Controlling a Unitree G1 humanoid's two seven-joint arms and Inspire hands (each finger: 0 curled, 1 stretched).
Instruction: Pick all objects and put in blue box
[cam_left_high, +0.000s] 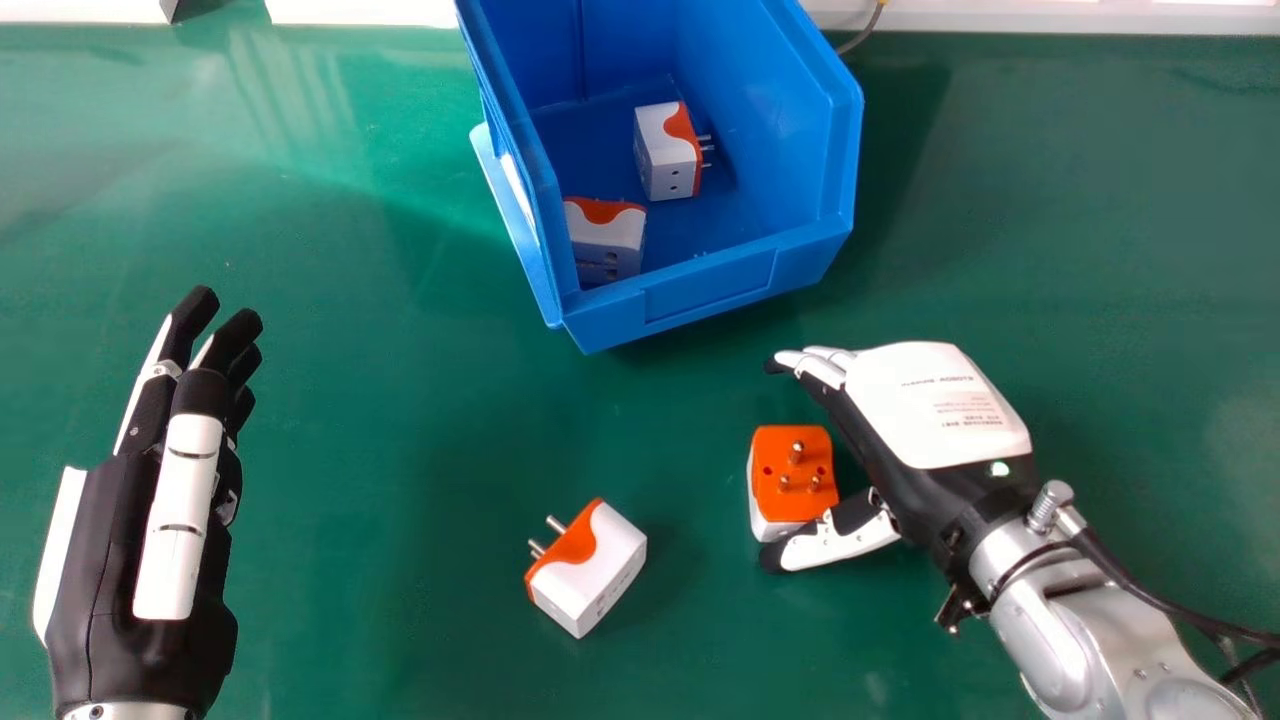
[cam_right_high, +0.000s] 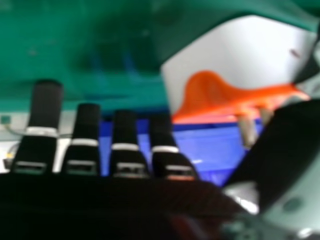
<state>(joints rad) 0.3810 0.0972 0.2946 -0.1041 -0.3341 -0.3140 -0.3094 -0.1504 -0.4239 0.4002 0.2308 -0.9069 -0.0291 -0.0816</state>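
Observation:
In the head view my right hand (cam_left_high: 920, 420) is open at the right, its thumb beside the near side of an orange and white plug adapter (cam_left_high: 793, 475) whose pins point up. The right hand view has my right hand (cam_right_high: 131, 145) with straight fingers and the same adapter (cam_right_high: 235, 70) between them and the thumb. A second adapter (cam_left_high: 588, 568) lies on its side on the table, pins toward the far left. Two more adapters, one farther back (cam_left_high: 668, 150) and one by the left wall (cam_left_high: 606, 238), are inside the blue box (cam_left_high: 710, 290). My left hand (cam_left_high: 150, 500) is open at the left.
The green table (cam_left_high: 350, 420) spreads around the box and both hands. The box stands at the back centre, its low front edge facing the loose adapters. A cable (cam_left_high: 862, 34) runs at the table's far edge, and another cable trails along my right forearm.

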